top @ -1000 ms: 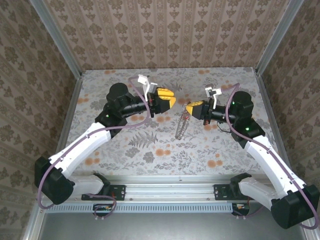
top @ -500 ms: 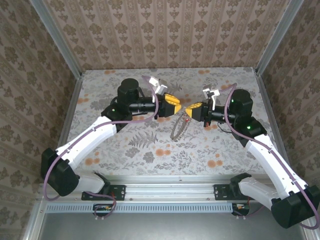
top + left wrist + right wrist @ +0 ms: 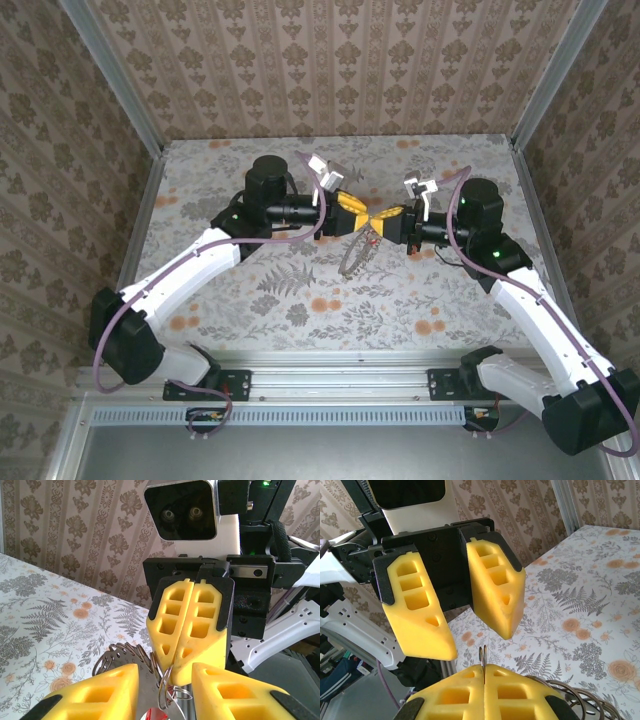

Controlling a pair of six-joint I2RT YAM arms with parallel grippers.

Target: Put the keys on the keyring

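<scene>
Table (image 3: 250,300): floral top, both arms reach in over the middle of it. Left arm (image 3: 180,275) and right arm (image 3: 540,310) face each other, with the claws tip to tip above the surface.

Right claw (image 3: 175,672) is clenched, yellow pads flat against each other with no gap. It's gripping the keyring (image 3: 357,252). A thin wire loop (image 3: 482,659) of it is pinched in the seam between the pads and pokes out just past the tips. The rest of the keyring hangs below the right claw's tips, clear of the table as far as the top view shows. Its coiled silvery part droops under and to one side of the claw.

Left claw (image 3: 476,641) is released. Its fingers (image 3: 420,615) stand apart with a clear gap and nothing clamped at the tips. It sits straight in front of the right claw, and the gap lines up with the wire loop, which is just short of, or just inside, the mouth of the left claw — can't tell which.

Key (image 3: 159,715): only a sliver of red shows at the bottom edge of the left wrist view, low between the left claw's fingers and under the loop. Can't tell whether it's touching a finger, hanging off the keyring, or neither — too little of it is in frame.
</scene>
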